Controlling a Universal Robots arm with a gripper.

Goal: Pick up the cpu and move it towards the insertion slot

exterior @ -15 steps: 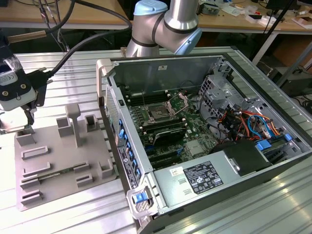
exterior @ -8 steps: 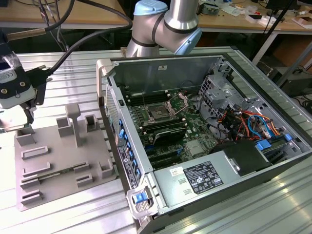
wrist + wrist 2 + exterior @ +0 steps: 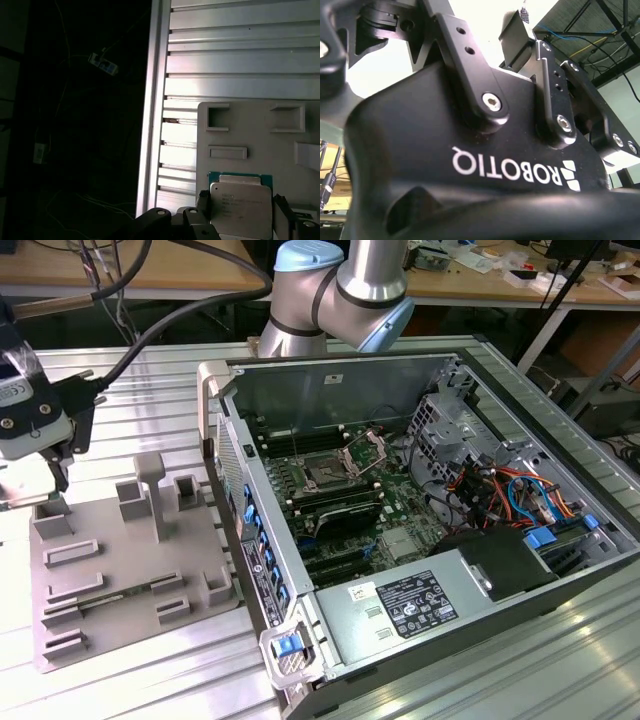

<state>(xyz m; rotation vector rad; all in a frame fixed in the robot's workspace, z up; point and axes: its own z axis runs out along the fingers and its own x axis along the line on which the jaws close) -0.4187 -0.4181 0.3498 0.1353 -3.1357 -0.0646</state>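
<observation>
Silver-tubed arm (image 3: 370, 275) with rounded pale blue joint caps (image 3: 300, 260), thick black cable (image 3: 160, 330) trailing off it, matte black gripper (image 3: 241, 210) — silver socket screws (image 3: 492, 102), white lettering (image 3: 515, 167) across its body

cpu (image 3: 241, 207): silvery-white top, green border. fixture (image 3: 130, 570): plain grey. insertion slot (image 3: 325, 477): dark centre, silver frame.

Grey plastic fixture (image 3: 120, 570), lower left on ribbed metal desk (image 3: 560, 660); gripper holds silvery square cpu (image 3: 241, 207) in the air; open steel computer case (image 3: 330, 390) at centre-right holds square insertion slot (image 3: 326, 473).
</observation>
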